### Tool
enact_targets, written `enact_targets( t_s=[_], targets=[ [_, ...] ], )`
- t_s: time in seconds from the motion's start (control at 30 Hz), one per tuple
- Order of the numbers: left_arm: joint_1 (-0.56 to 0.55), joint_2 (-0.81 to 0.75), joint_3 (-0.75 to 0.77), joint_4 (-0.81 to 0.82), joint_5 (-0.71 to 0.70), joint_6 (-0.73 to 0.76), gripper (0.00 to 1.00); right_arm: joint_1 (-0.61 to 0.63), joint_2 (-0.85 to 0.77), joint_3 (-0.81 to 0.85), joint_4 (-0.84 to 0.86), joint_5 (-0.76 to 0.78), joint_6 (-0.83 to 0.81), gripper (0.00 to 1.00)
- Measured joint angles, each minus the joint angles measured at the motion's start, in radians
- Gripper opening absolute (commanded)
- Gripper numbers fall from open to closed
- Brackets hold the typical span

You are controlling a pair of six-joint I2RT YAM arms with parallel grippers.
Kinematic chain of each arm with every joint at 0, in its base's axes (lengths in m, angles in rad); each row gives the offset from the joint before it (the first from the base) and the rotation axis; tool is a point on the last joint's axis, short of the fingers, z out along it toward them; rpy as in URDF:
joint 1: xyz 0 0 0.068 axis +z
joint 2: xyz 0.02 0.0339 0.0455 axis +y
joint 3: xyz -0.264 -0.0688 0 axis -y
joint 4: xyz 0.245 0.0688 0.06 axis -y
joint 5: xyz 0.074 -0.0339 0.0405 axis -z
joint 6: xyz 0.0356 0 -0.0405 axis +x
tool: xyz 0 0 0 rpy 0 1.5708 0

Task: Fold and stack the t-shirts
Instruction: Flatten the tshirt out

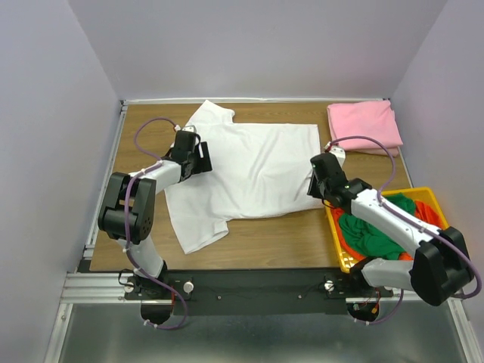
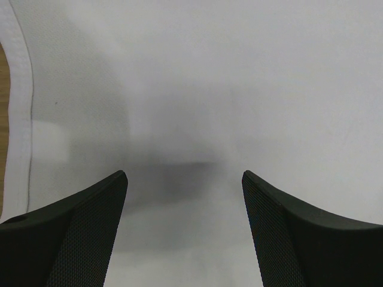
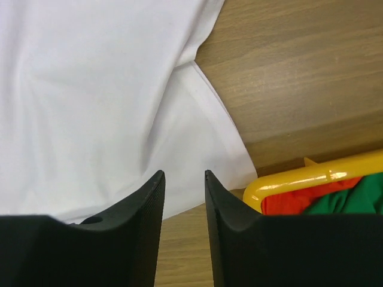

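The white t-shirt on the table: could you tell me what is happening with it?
The white t-shirt lies spread on the table. The left gripper hangs over its sleeve end, fingers wide open; the right gripper is at its hem, fingers narrowly apart. Neither holds cloth. A folded pink t-shirt lies far right.

White t-shirt (image 1: pixel 253 170) spread flat centre; pink (image 1: pixel 364 125) folded far-right; green (image 1: pixel 370 233), orange (image 3: pixel 287 203) crumpled near-right.

Pale lilac walls (image 1: pixel 45 113), wooden table (image 1: pixel 257 242), grey floor (image 1: pixel 249 340)
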Motion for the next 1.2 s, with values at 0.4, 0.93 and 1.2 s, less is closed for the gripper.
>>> enact_targets(
  t_s=[0.4,0.93,1.2],
  targets=[
    [0.000,-0.001,0.000,0.000,0.001,-0.001,0.85,0.000,0.058,0.069,-0.074,-0.002,0.007,0.49],
    [-0.121,-0.033,-0.076,0.060,0.054,-0.055,0.85,0.000,0.420,0.185,0.126,-0.168,-0.031,0.49],
    [-0.117,0.027,-0.040,0.114,0.080,-0.057,0.85,0.000,0.560,0.290,0.174,-0.176,-0.037,0.49]
  ],
)
